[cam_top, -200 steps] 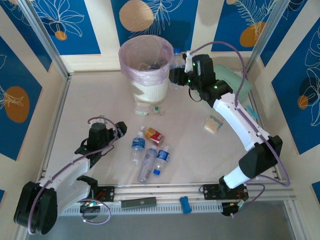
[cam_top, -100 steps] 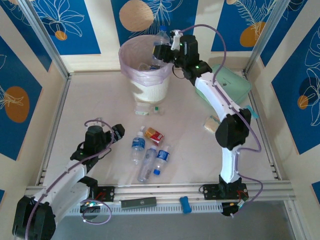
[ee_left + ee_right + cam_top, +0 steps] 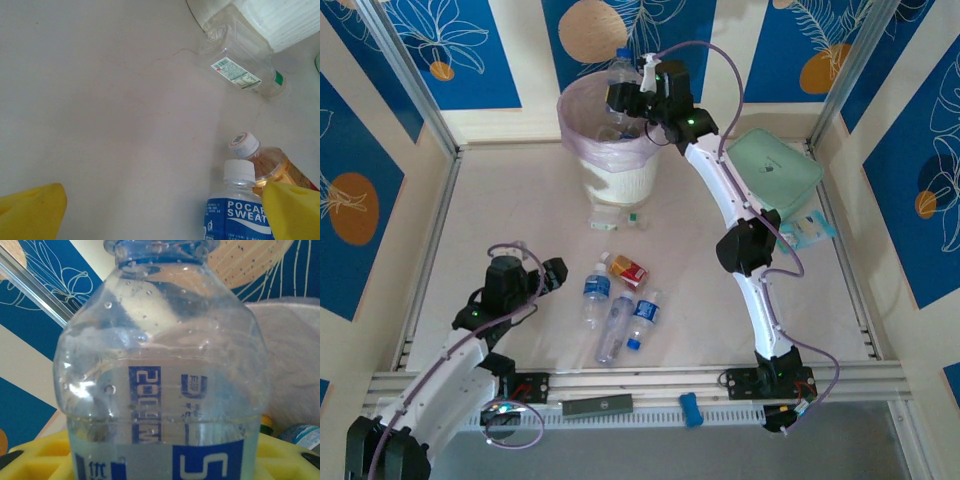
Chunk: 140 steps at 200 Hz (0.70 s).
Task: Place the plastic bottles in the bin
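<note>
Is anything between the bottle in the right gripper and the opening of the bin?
Nothing visible. The right gripper holds the clear bottle just above the bin, at its far rim; the pink-lined opening beneath is uncovered.

- Mint green zip pouch [image 3: 775, 168], lying flat.
- Small blue-white packet [image 3: 804, 231], just beside the pouch's near edge.
- Blue block [image 3: 691, 409] and black bar [image 3: 596, 405], well apart from the pouch, nearer and leftward.

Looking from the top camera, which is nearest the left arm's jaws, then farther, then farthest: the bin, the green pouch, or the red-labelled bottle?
From the left gripper:
1. Red-labelled bottle, just to its right.
2. Bin, at the back.
3. Green pouch, far back right.
</note>
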Tool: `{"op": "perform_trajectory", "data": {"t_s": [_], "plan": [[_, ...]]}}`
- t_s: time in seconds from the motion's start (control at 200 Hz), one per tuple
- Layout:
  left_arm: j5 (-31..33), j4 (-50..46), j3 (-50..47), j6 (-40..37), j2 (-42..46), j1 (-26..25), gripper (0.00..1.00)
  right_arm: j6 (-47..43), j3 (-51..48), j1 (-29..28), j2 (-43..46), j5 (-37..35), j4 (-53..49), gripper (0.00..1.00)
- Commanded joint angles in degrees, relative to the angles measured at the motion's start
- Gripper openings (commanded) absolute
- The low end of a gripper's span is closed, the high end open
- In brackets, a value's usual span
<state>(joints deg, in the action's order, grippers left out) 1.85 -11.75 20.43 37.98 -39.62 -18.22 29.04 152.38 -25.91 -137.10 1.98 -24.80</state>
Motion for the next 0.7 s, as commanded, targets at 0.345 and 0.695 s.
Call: {"op": "perform_trajectory", "data": {"t_s": [0.345, 0.695], "plan": [[-0.87, -2.38, 2.25, -0.54, 1.29, 0.69, 1.0, 0.77, 1.99, 0.25, 0.73, 1.25, -0.2, 0.8], [-2.72, -0.82, 1.99, -0.36, 1.21, 0.73, 1.0, -2.15, 0.71, 0.16, 7.04, 0.84, -5.78, 0.81]]}}
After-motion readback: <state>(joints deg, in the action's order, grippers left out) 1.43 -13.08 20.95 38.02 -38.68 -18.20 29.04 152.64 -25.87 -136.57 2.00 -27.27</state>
